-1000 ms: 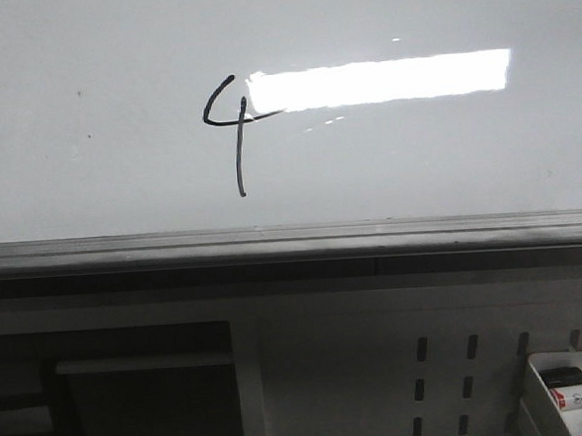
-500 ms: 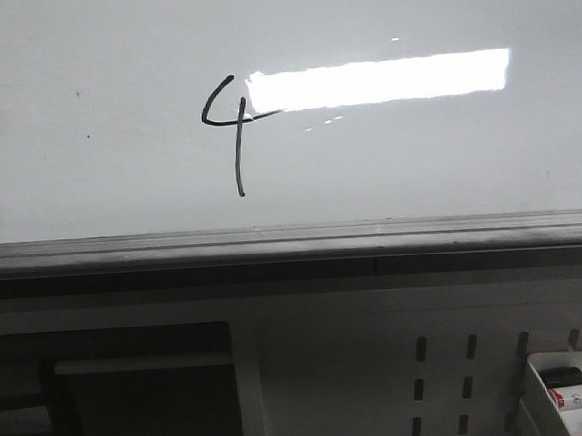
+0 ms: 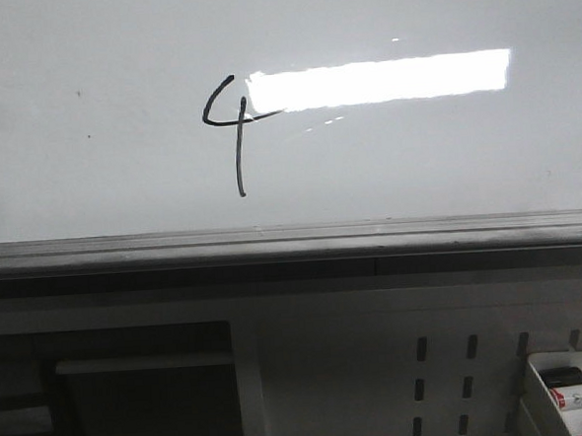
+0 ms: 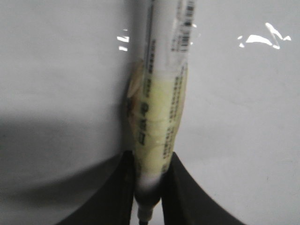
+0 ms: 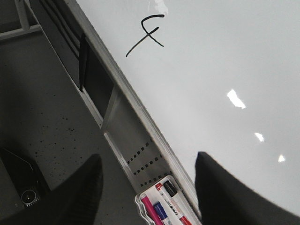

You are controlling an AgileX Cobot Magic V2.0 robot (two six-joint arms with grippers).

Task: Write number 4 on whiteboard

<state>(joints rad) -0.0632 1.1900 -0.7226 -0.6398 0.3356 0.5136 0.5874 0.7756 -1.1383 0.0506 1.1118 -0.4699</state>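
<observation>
marker (image 4: 159,122) blurred with tip cut off, tray (image 3: 569,399) cropped at frame corner, number 4 (image 3: 231,123) crossbar touching glare at right end

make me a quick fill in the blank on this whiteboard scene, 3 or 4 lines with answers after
1. The number 4 on the whiteboard is drawn in ____ ink.
2. The left gripper is shut on a ____.
3. The fingers of the right gripper stand ____, holding nothing.
4. The tray below the board's edge rail holds spare ____.

Missing words: black; marker; open; markers
</observation>
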